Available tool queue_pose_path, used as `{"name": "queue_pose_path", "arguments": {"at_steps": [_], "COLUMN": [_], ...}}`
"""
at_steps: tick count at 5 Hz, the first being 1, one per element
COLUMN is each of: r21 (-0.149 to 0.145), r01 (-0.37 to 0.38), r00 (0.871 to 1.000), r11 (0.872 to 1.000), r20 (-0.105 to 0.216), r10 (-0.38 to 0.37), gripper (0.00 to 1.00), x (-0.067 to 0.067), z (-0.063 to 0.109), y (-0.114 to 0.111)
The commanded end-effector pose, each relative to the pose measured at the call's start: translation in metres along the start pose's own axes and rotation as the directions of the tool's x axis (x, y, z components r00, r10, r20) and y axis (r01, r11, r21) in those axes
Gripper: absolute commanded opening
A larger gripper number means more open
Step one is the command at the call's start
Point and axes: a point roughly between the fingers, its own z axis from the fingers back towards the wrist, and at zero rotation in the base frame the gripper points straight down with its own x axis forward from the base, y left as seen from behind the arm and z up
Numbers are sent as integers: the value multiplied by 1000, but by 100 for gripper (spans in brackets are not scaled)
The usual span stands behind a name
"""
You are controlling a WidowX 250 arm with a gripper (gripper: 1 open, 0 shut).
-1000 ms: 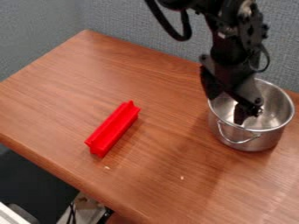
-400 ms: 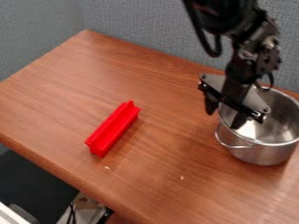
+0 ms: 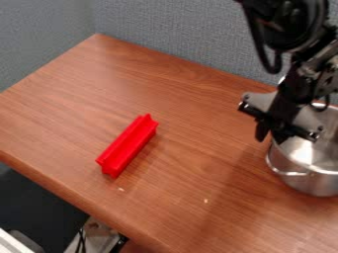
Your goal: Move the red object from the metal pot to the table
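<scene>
Red object [image 3: 128,144], flat long block w/ lip, on table [image 3: 79,89]; fingers [image 3: 280,121] state unclear.

One camera only, high off the table [image 3: 79,94] corner, looking down diagonally; mid range, far wall behind, pot [image 3: 310,163] cut off right.

I read this as a lab test bench; I see a glossy reddish-brown wooden tabletop [image 3: 93,89] against a plain grey-blue fabric-like backdrop [image 3: 172,25]; a black cabled robot arm [image 3: 294,30] works over it.
</scene>
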Motion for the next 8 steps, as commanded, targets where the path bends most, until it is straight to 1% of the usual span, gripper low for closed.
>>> {"name": "queue_pose_path", "arguments": {"at_steps": [1,2,3,4,5,6,7,8], "r21": [-26,-10,-2,-18,-21,25,60,97], "r01": [-69,-115,-149,-136,-145,-288,-393,-464], "r00": [998,993,988,990,989,958,919,882], "r11": [997,993,989,991,989,957,918,880], "r20": [0,17,40,38,34,2,-14,-43], "r10": [69,115,149,137,145,288,394,470], "gripper": [0,0,0,0,0,0,0,0], "x": [-14,-17,-12,-19,-30,-43,-50,-58], "z": [14,21,32,44,49,61,70,71], "y": [22,25,17,32,56,75,84,78]}}
